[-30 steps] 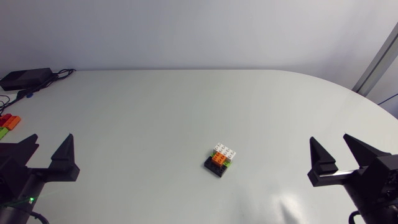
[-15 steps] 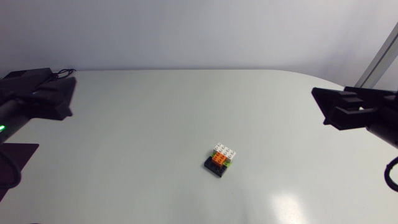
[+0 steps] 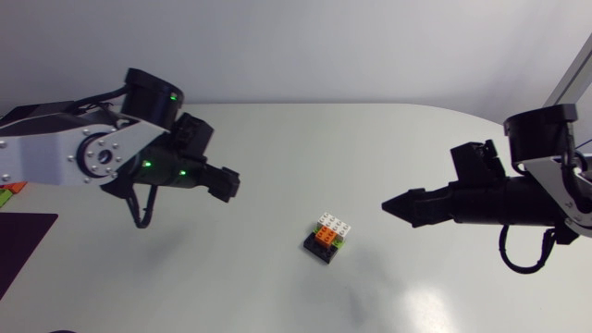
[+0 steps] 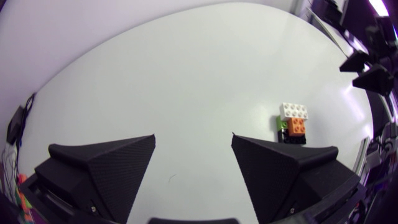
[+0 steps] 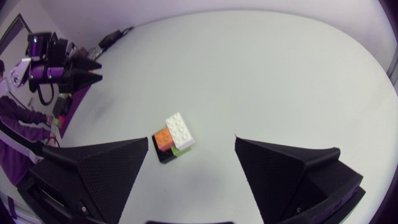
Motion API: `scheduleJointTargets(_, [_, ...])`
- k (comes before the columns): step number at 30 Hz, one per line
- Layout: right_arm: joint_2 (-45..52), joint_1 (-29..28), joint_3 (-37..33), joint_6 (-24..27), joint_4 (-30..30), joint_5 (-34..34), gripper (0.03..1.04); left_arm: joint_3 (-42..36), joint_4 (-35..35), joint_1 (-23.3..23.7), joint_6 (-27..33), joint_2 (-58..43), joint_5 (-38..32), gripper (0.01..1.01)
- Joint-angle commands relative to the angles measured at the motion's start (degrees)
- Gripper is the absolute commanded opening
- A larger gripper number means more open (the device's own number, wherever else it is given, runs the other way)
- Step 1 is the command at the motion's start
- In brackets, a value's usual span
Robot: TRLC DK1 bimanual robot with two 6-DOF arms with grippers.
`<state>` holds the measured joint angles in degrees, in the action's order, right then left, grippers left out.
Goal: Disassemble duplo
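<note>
The duplo stack point(image 3: 328, 238) stands near the middle of the table: a white brick on top, orange and green under it, a black base. My left gripper point(image 3: 225, 184) hovers open to the stack's left and a bit farther back, well apart from it. My right gripper point(image 3: 400, 205) hangs open to the stack's right, pointing at it with a gap between. In the left wrist view the stack point(image 4: 292, 121) lies ahead of the right finger of the gripper point(image 4: 193, 140). In the right wrist view the stack point(image 5: 174, 138) sits ahead of the open gripper point(image 5: 191, 142), nearer its left finger.
A dark mat point(image 3: 23, 245) lies at the table's left edge, with a few loose coloured bricks point(image 3: 11, 188) behind it. The wide white tabletop point(image 3: 305, 148) stretches around the stack.
Both arms have sunk a little and swung inward. Their grippers now point at the stack from left and right. The stack has not moved.
</note>
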<state>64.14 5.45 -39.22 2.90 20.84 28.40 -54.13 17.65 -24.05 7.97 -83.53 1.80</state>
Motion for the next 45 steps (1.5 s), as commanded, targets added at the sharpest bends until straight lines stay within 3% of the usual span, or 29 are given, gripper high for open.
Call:
scheduleJointTargets(1, [3.2,2.8,-3.0,9.4,5.6,-0.7,1.0,-2.7,1.4,-4.4,7.9,-2.6,1.4,0.841])
scheduleJointTargets(5, [4.0,8.4,-1.3,11.1,0.7,-8.9,1.0,-3.4,3.1,-8.6,13.7,-4.5,6.5,0.846])
scheduleJointTargets(9, [6.5,15.2,-0.2,12.2,-3.7,-16.1,1.0,-4.5,3.1,-10.0,14.6,-5.9,10.4,0.843])
scheduleJointTargets(17, [18.8,19.6,-3.8,13.3,-4.6,-18.3,0.95,-6.8,5.3,-11.5,15.0,-10.1,14.3,0.833])
scheduleJointTargets(21, [20.7,21.3,-4.2,13.1,-5.5,-18.5,0.9,-7.6,6.1,-12.1,15.7,-11.7,16.3,0.72])
scheduleJointTargets(26, [22.3,22.1,-4.5,14.2,-7.1,-18.6,0.9,-7.7,6.2,-13.1,16.5,-12.2,16.9,0.716])
scheduleJointTargets(29, [23.9,22.2,-5.4,15.1,-7.4,-18.8,0.82,-7.7,6.2,-13.6,16.6,-12.2,17.3,0.716])
scheduleJointTargets(32, [26.2,22.1,-6.1,16.2,-8.1,-19.2,0.8,-7.3,6.3,-13.7,16.8,-11.7,17.3,0.716])
scheduleJointTargets(38, [27.7,22.2,-6.6,17.8,-9.4,-19.2,0.48,-6.4,6.3,-13.7,17.4,-10.9,17.4,0.716])
scheduleJointTargets(40, [27.8,22.1,-6.7,18.0,-9.4,-19.2,0.48,-6.4,6.3,-13.7,17.5,-10.7,17.4,0.716])
scheduleJointTargets(45, [28.4,22.1,-6.7,18.9,-9.7,-18.6,0.36,-6.4,6.7,-13.8,17.5,-10.5,17.6,0.716])
